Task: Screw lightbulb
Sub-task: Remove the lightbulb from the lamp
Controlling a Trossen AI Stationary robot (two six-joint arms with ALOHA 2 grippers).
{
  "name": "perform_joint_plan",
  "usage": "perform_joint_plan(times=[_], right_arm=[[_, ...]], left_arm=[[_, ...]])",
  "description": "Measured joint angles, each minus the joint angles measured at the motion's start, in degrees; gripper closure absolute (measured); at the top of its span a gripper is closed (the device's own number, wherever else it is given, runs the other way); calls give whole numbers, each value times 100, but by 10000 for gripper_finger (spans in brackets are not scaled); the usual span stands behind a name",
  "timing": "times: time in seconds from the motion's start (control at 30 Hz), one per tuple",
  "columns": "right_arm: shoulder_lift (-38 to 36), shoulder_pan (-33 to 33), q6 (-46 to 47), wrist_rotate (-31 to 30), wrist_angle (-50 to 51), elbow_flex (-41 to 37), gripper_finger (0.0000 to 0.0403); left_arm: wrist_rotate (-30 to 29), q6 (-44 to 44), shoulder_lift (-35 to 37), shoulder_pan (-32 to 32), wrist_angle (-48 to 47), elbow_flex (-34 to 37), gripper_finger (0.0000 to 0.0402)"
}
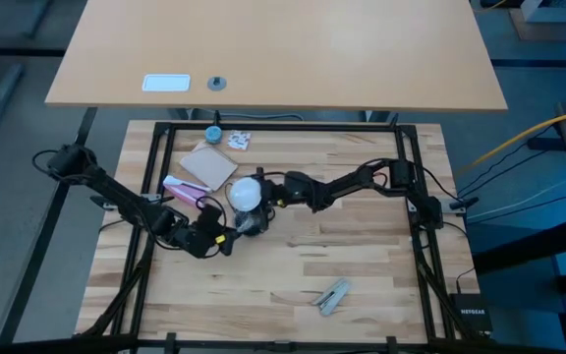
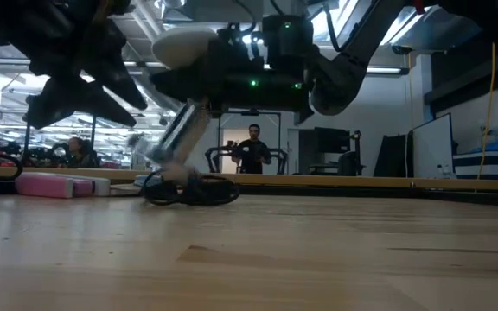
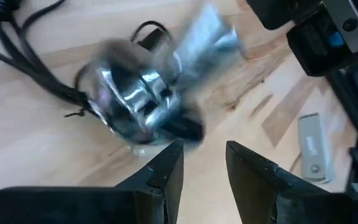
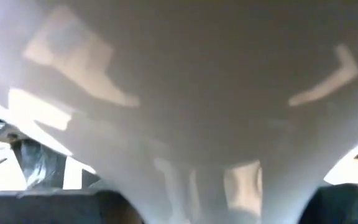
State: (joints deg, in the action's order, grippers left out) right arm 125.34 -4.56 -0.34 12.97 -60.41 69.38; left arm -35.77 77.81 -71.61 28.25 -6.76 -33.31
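Spreading under everything, a pale planked wooden bench (image 1: 293,265) inside a black metal frame, with a tan board lying beyond its far edge. Reaching in from the left, a dark jointed left arm, its left hand (image 1: 226,239) hovering low just beside a shiny silver socket fitting with a black cord (image 3: 135,102); fingers (image 3: 166,171) standing apart with nothing between them. Stretching in from the right, a dark jointed right arm, its right hand (image 1: 266,200) clamping the small frosted-white pear-shaped lightbulb (image 1: 247,193), held near the bench's middle, above the socket fitting; filling nearly the whole right wrist view, the bulb's white globe (image 4: 179,106). Lying toward the far left of the bench, a tan square card (image 1: 208,164) and, beside it, a pink oblong block (image 1: 183,187). Resting near the front edge, well apart from both hands, a small grey metal clip-like piece (image 1: 333,295). Sitting near the far rail, a small blue round cap (image 1: 212,133). Standing in the room behind, seen in the low view, a person in dark clothes (image 2: 251,149).
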Motion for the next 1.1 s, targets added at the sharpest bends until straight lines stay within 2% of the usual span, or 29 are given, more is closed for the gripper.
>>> perform_joint_plan(times=[0.27, 0.57, 0.8, 0.93, 1.1], right_arm=[[0, -82, -344, -2, 604, 2, 237], [-4, -275, -448, 256, 644, 4, 237], [-12, -571, -288, 774, 799, 7, 237], [-15, -805, -295, 765, 1559, 11, 237], [-15, -992, -298, 581, 3010, 10, 237]], left_arm=[[4, -27, -2, 0, -386, 9, 290], [5, -26, -7, 0, -569, 9, 290], [-618, -45, 11, 132, -626, 9, 290], [-627, -152, 11, 226, -624, 9, 290], [-636, -148, 13, 323, -623, 9, 290]])
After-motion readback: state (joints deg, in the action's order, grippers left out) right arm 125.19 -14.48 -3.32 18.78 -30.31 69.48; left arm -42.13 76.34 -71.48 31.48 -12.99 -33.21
